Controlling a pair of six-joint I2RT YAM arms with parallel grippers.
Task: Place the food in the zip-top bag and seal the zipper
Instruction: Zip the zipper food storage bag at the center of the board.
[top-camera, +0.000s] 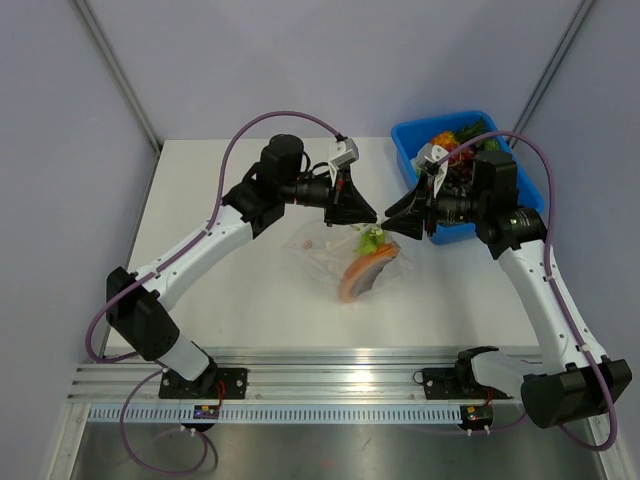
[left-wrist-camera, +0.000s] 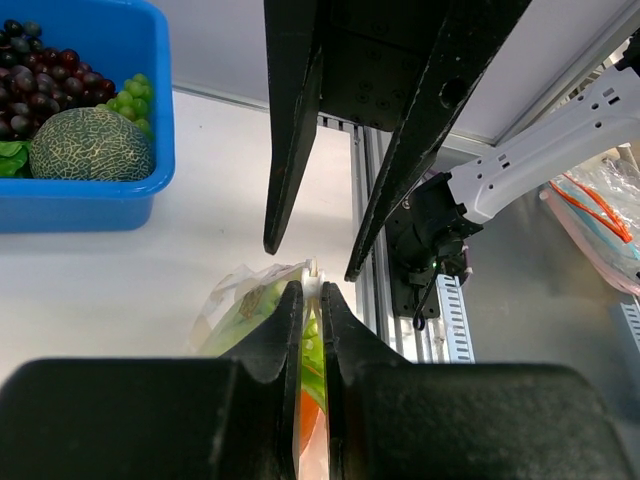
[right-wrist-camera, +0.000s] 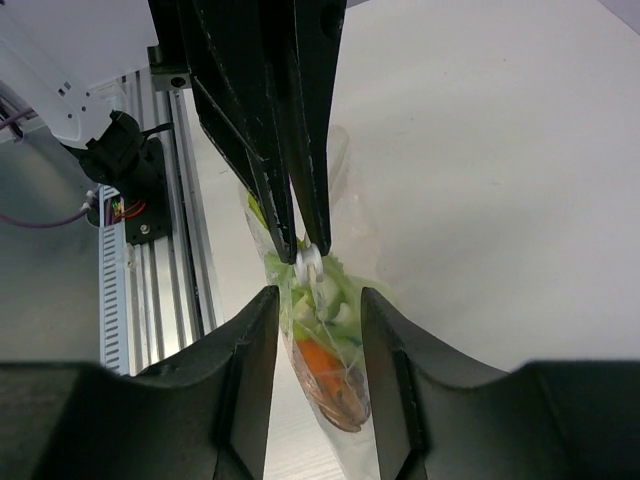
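The clear zip-top bag hangs over mid-table, held up by its top edge. Inside it show the orange and dark red piece and the green and white leek. My left gripper is shut on the bag's top edge, where a small white piece of the zipper sticks out just past its fingertips. Facing it tip to tip, my right gripper is open and straddles the bag just below that pinch. Its left finger lies close against the plastic; a gap shows at the right one.
The blue bin at the back right holds dark grapes, a netted green head and other produce. An aluminium rail with both arm bases runs along the near table edge.
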